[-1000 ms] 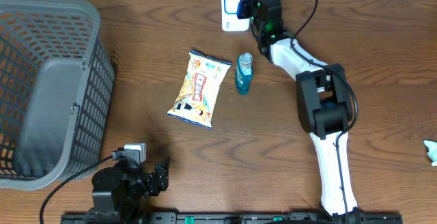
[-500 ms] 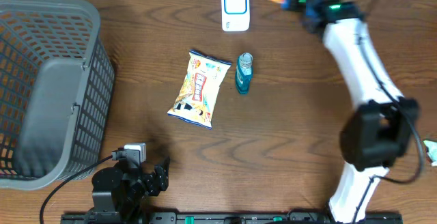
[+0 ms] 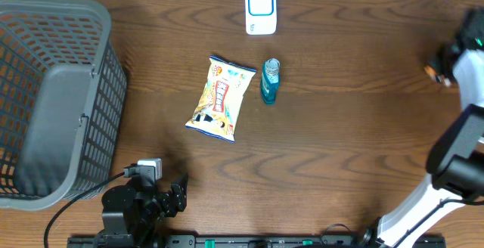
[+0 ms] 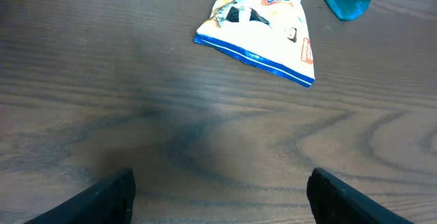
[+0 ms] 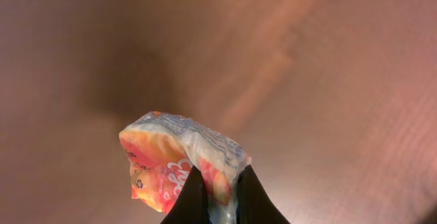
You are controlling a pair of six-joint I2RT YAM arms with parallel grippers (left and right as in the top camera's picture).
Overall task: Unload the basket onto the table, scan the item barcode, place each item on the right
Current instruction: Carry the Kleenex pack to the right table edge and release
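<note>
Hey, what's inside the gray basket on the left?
Inside the gray basket only its own bare floor shows, with no item on it. Its left edge runs out of the overhead view, so that strip is unseen.

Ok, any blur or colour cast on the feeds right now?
Overhead: snack bag and blue bottle sharp, the right arm at the right edge motion-smeared. Right wrist: orange packet crisp in the shut right gripper, table behind blurred with a reddish cast. Left wrist: sharp, with a soft dark shadow on the table.
</note>
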